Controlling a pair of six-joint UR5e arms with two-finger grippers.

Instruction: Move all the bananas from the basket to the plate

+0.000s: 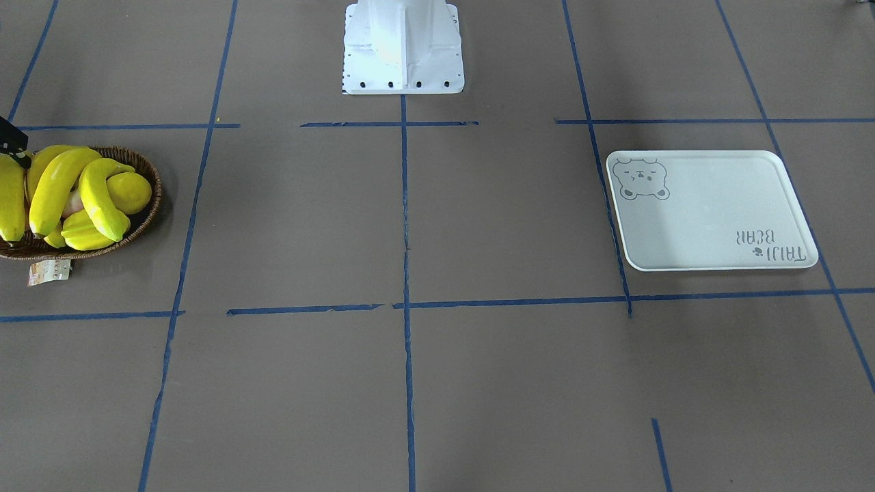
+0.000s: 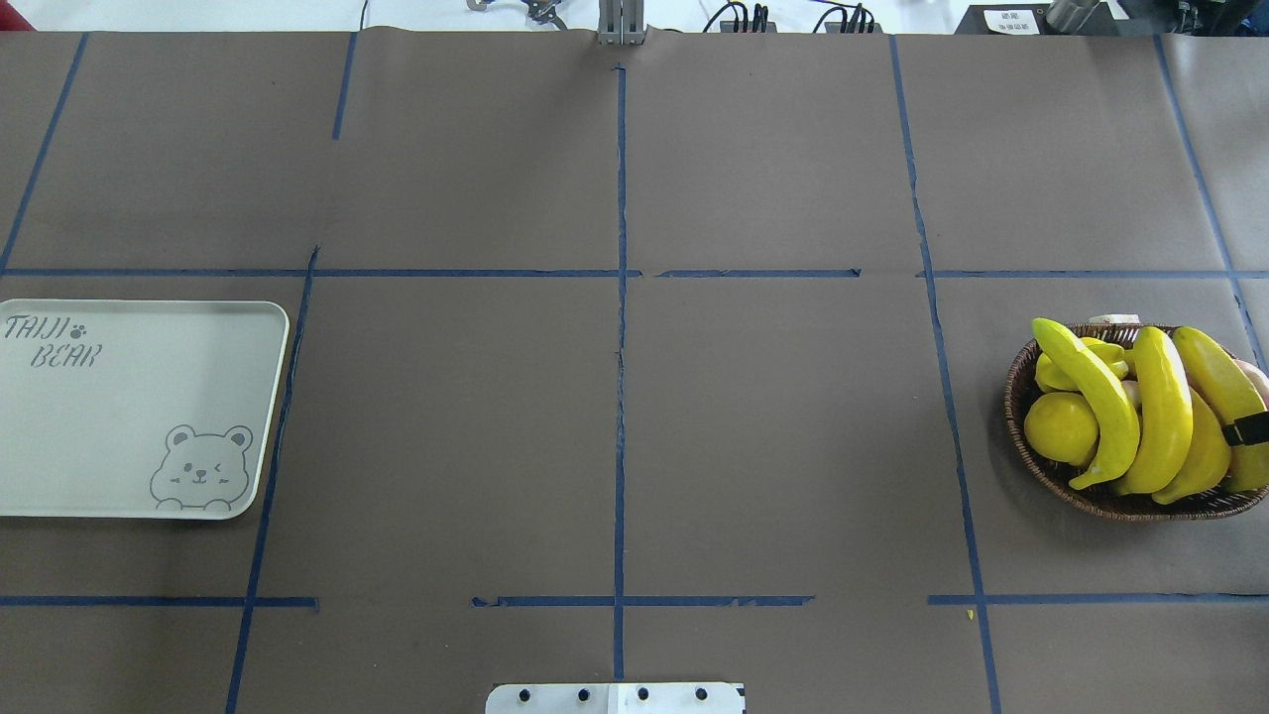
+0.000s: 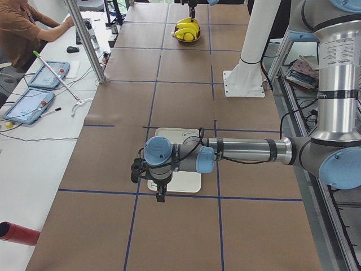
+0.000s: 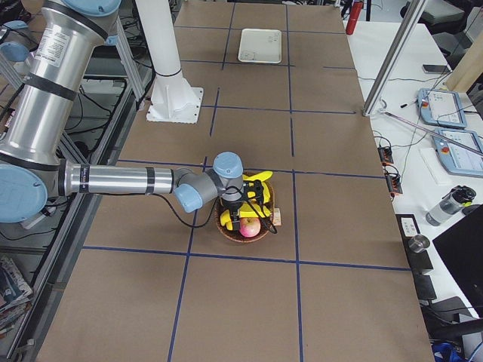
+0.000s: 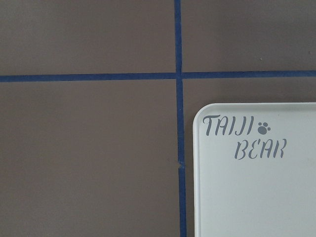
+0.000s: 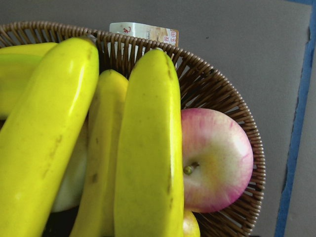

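Tabletop (image 2: 773, 426) layout, listed from the left end to the right end, with blue tape lines (image 2: 620, 397) dividing the brown surface into rectangles.

1. Left end: one plate (image 2: 129, 416), white, lying flat. It carries one grey bear face in one corner and grey lettering in the opposite corner. It holds no fruit.
2. Left claw (image 3: 161, 196): hangs above the plate's outer edge, pointing down, clear of the surface. Its jaws stand wide apart.
3. Right end: one basket (image 2: 1091, 501), dark woven wicker, with one paper tag (image 1: 48, 271) at its rim on the side away from the robot.
4. Basket contents: four bananas (image 2: 1160, 412), lying side by side and overlapping, all inside the rim. Beside them lie one lemon (image 2: 1059, 426) toward the tabletop's centre, one starfruit (image 1: 85, 232) partly covered, and one pink-and-yellow apple (image 6: 217, 158) against the wall at the outer side.
5. Right claw (image 4: 245, 215): positioned directly over the basket, close above the fruit. Its jaws stand wide apart.
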